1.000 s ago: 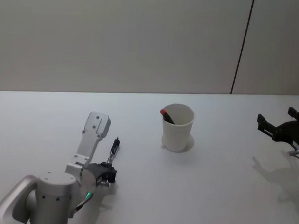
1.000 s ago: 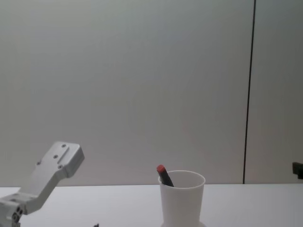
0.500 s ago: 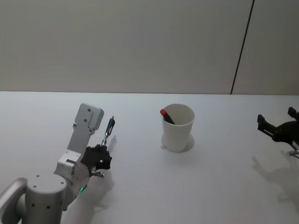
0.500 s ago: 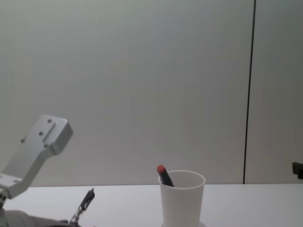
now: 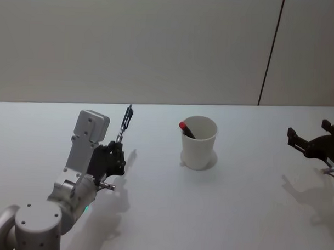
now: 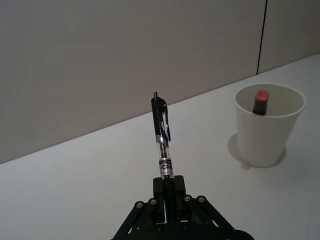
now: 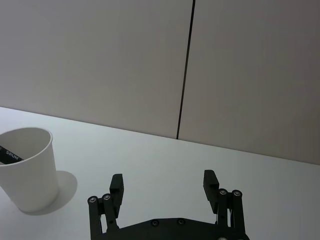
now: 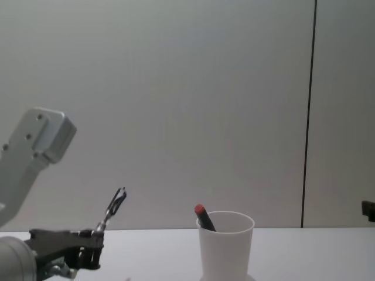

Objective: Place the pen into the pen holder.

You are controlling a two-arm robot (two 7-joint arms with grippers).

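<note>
Behind everything we see a plain grey wall [image 5: 131,47], with a dark vertical seam [image 5: 271,52] toward our right. In front of it lies the white table [image 5: 224,215], bare over most of its surface, and its far edge meets the wall. There is wide open room between our left arm [image 5: 84,149] and the cup [image 5: 199,145], and as much again between the cup and the right gripper [image 5: 311,146].

The left arm reaches forward over the left part of the table, raised off the surface. The cup is white paper with a rolled rim. It stands upright near the middle of the table, well apart from both grippers. The right gripper hangs at the right edge of the head view, above the table. Its two fingers [image 7: 116,182] are spread wide with nothing between them.

The left gripper [image 6: 169,184] has its fingers pressed together on the lower end of the pen [image 6: 161,132]. The pen has a clear barrel and a black clip end. It points up and forward in the air, touching nothing but the gripper, and it is left of the cup. In the chest view its tip shows above the level of the cup's rim.

Inside the cup a red-capped marker [image 5: 185,129] leans against the left side, with its cap poking just over the rim.
</note>
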